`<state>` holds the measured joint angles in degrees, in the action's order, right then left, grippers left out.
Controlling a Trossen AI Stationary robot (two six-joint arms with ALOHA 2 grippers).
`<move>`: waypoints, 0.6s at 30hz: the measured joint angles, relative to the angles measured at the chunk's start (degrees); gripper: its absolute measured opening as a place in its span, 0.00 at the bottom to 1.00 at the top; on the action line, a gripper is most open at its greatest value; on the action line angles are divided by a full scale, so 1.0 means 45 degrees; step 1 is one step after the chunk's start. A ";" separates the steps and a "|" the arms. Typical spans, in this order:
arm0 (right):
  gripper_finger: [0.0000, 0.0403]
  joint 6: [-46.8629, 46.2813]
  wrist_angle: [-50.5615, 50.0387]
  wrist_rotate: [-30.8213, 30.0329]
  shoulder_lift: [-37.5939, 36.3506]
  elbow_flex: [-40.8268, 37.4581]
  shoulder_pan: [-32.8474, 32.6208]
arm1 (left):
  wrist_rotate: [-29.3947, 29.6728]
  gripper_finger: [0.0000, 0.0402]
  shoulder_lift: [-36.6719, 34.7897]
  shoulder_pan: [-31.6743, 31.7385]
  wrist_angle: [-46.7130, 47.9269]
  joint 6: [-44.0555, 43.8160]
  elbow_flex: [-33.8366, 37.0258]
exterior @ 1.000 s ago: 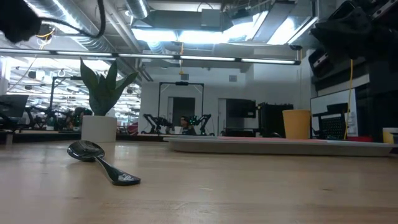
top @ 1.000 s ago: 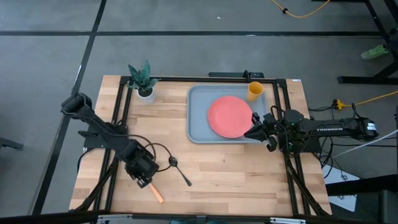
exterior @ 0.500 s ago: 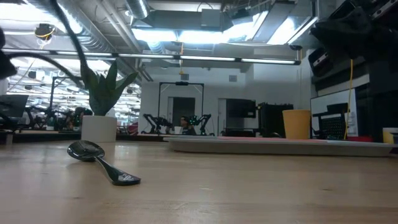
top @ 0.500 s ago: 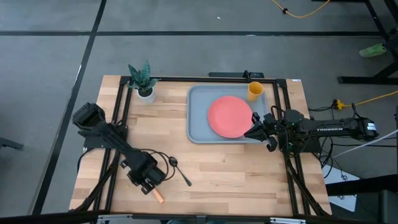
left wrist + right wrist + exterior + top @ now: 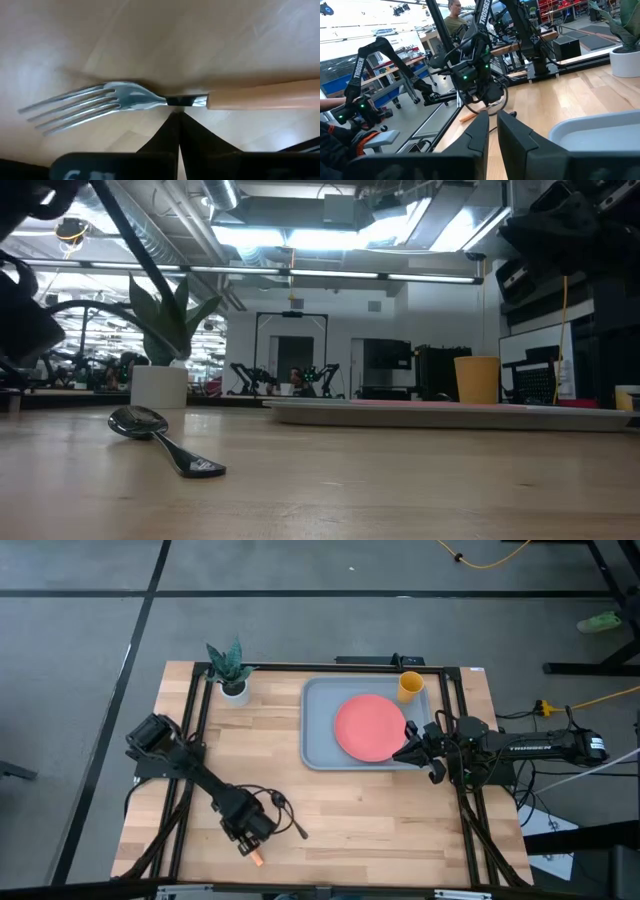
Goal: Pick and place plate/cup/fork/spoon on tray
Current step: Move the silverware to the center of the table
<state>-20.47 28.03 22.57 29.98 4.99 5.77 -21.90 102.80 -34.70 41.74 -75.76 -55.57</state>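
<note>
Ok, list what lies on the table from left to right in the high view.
Left gripper over the fork → spoon → tray → plate → cup → right gripper. The plant overlaps the left gripper's span, so it is left out.

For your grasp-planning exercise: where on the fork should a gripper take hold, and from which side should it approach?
Grip the fork at its narrow metal neck, coming straight down from above. It lies flat on the table, so side access is poor. The left gripper hangs right there.
</note>
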 joint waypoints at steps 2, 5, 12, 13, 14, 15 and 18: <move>0.11 -0.0003 -0.0006 0.0001 0.0000 0.0000 0.0000 | 0.0191 0.00 0.0000 0.0314 0.0029 0.0327 0.0005; 0.11 -0.0009 -0.0031 0.0000 0.0000 0.0000 -0.0003 | 0.0553 0.00 -0.0068 0.0838 0.0003 0.1003 0.0005; 0.11 -0.0011 -0.0310 0.0005 -0.0005 0.0000 -0.0003 | 0.0899 0.00 -0.0073 0.1849 -0.0052 0.2520 0.0000; 0.11 -0.0014 -0.0368 0.0005 -0.0005 0.0000 -0.0003 | 0.0911 0.00 -0.0073 0.1976 -0.0107 0.2664 0.0000; 0.11 -0.0014 -0.0449 0.0005 -0.0005 0.0000 -0.0003 | 0.0911 0.00 -0.0073 0.2096 -0.0203 0.2795 0.0000; 0.11 -0.0014 -0.0539 0.0005 -0.0005 0.0000 -0.0003 | 0.0911 0.00 -0.0073 0.2208 -0.0337 0.2924 0.0005; 0.11 -0.0015 -0.0712 0.0005 -0.0005 0.0000 -0.0003 | 0.0911 0.00 -0.0080 0.2467 -0.0847 0.3104 0.0024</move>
<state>-20.53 24.83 22.59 29.95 4.99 5.76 -17.80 102.44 -23.60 37.93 -61.79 -55.46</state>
